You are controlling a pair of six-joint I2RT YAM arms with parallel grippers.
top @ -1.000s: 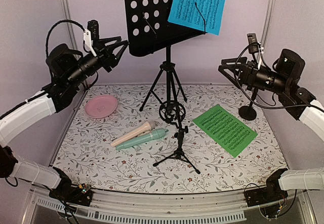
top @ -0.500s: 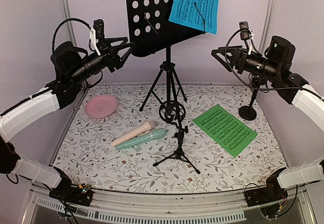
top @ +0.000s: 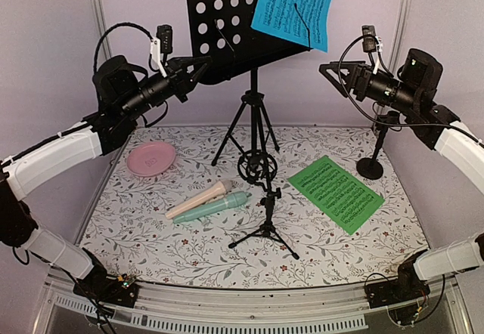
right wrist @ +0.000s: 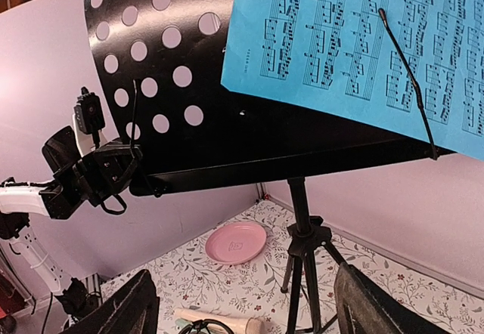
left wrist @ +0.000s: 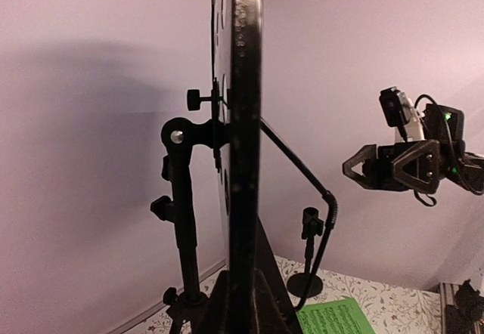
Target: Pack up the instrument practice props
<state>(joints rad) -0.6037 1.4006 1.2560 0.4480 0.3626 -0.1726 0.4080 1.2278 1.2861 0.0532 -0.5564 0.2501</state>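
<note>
Pale lilac walls close in a table covered with a floral-print cloth. At the back of the table stands the black perforated music rack, upright on its tripod legs. A blue music sheet leans on the right half of the rack, with a thin wire arm lying across it.

The left fingers are closed on the rack's lower left edge. In the left wrist view that edge runs straight down between them. The right fingers are spread wide and hold nothing. They hang in the air just off the rack's right side, level with its ledge and apart from it.

In front of the rack's legs a small black microphone tripod stands upright with a ring-shaped holder at its top. Left of that tripod, and forward of the rack, a beige microphone and a mint microphone lie side by side on the cloth, touching along their length. A green music sheet lies flat on the table in front of the rack and to its right. Behind that sheet, to the right of the rack's legs, is a black stand with a round base. A pink plate sits on the table to the left of the rack's legs.
</note>
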